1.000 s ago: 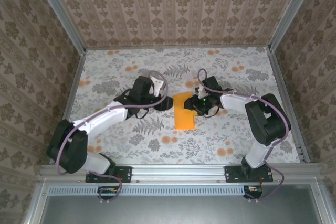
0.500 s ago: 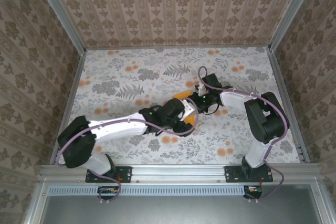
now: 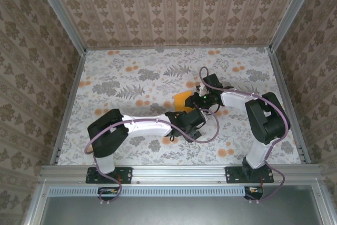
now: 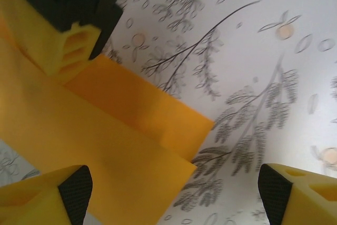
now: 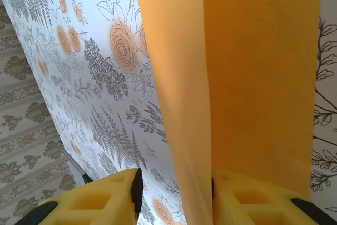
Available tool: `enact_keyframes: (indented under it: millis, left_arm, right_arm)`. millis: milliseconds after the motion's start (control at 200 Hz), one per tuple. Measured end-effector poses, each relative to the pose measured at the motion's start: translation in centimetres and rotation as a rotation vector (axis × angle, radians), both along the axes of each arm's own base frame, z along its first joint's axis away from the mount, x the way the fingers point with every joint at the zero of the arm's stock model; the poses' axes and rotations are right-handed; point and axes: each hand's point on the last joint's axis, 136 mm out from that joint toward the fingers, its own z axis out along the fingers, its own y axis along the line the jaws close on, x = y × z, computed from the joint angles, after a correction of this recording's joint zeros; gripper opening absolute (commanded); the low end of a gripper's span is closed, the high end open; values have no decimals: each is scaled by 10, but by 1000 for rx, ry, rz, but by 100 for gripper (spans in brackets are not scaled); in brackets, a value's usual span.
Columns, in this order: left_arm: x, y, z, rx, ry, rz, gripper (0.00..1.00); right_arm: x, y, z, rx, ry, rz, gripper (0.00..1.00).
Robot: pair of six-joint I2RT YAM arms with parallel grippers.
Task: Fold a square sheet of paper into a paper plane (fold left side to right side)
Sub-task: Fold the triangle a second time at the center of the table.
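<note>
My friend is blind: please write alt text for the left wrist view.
A folded orange paper sheet lies on a flower-patterned table. The left gripper hangs wide open above its corner; the right gripper meets its upper left.

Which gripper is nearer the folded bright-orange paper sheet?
Right. The right gripper has the folded bright-orange paper sheet between its fingers, against one of them. The left gripper hovers wide open over the sheet's near corner.

Thin, matt orange sheet of paper (image 4: pixel 79 140), smooth-faced. Worktop (image 4: pixel 253 67) covered in smooth, flower-printed material. Left pincer (image 4: pixel 176 196) has yellow moulded plastic fingers (image 4: pixel 31 206) with black, finely textured pads (image 4: pixel 76 188). Dull grey metal frame (image 3: pixel 179 171).
</note>
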Motion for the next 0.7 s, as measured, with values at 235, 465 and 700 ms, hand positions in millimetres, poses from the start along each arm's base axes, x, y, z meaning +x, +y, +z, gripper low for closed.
enact_keyframes:
  millis: [235, 465, 700]
  left_arm:
    - [9, 4, 0, 41, -57, 11, 62]
    - [8, 2, 0, 46, -62, -21, 26]
    - [3, -3, -1, 27, -35, -43, 3]
  right_arm:
    - [0, 0, -1, 0, 4, -2, 37]
    - [-3, -2, -4, -18, 25, -3, 37]
    - [-2, -5, -6, -46, 22, -3, 38]
